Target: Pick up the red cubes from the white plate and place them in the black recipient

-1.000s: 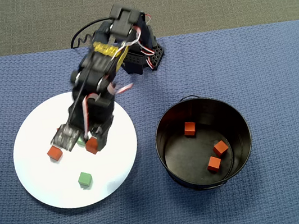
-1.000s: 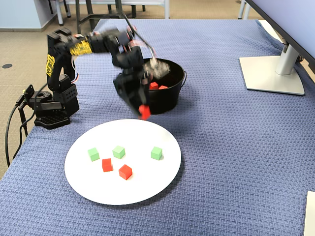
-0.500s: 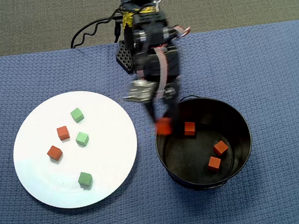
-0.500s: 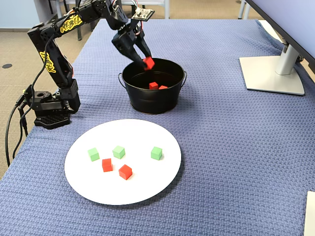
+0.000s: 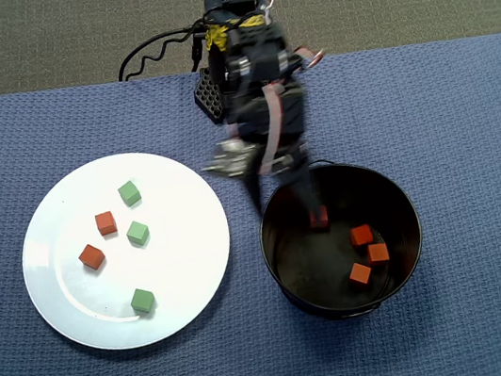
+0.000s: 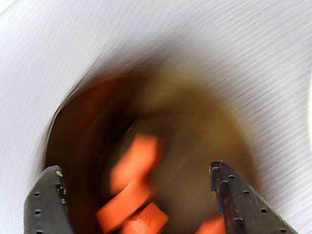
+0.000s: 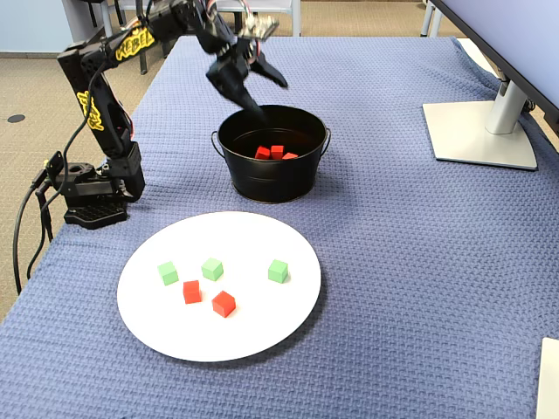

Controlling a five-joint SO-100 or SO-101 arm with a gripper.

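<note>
My gripper (image 5: 274, 184) hangs open and empty over the back-left rim of the black recipient (image 5: 409, 211); it also shows in the fixed view (image 7: 262, 87). Several red cubes (image 5: 361, 234) lie on the pot's bottom. In the blurred wrist view the open gripper (image 6: 136, 192) looks down into the pot (image 6: 87, 131), with red cubes (image 6: 134, 163) between the fingers. Two red cubes (image 5: 105, 222) (image 5: 92, 256) lie on the white plate (image 5: 183, 246), left of the pot. In the fixed view the plate (image 7: 262, 323) is in front of the pot (image 7: 275, 179).
Three green cubes (image 5: 129, 193) (image 5: 137, 233) (image 5: 142, 300) share the plate with the red ones. The arm's base (image 7: 96, 196) stands at the blue cloth's left edge in the fixed view. A monitor foot (image 7: 476, 131) stands at the right.
</note>
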